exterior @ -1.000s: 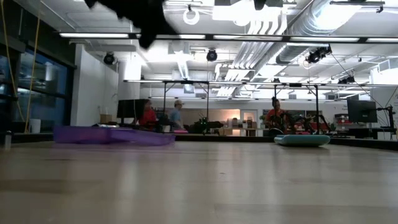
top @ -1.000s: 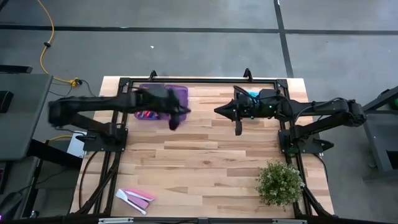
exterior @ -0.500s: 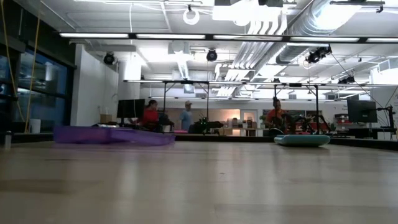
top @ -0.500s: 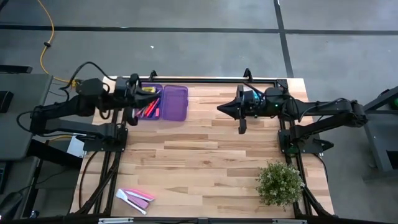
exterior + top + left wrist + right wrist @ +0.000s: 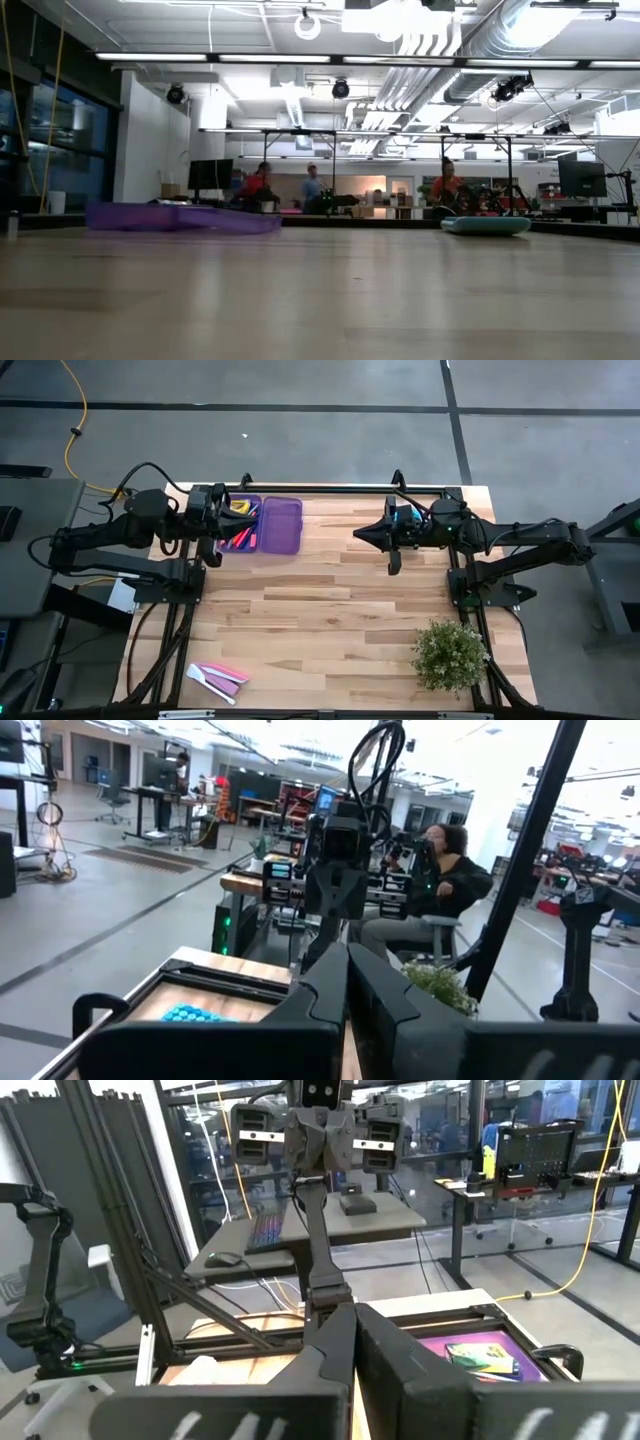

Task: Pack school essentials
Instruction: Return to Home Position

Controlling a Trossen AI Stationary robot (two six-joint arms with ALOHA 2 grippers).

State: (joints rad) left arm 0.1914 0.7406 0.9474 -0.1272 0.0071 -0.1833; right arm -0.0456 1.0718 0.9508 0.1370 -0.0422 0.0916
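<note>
Fingers on both arms are pressed together: in each wrist view the two dark fingers meet with no gap and nothing pinched between them. My left gripper [image 5: 216,530] sits tucked back at the table's left side, at the end away from the low camera. Its tips are high above the left end of the box [image 5: 283,525] and point along it.

The box lies open, its long axis running across the table toward the right arm. The tray half below my left gripper holds the supplies [image 5: 240,530], red and yellow-green among them. The lid half lies bare beside it. The right gripper [image 5: 360,535] hangs well apart from the lid, pointing back at it over bare wood.

So the box is well below the left tips, and the left arm is much the nearer. I judge any further retreat should go backward, away from that end, so it isn't nudged. Pink and white pieces [image 5: 218,677] lie outside the box at the left side's other end, so I'd call the packing unfinished.
</note>
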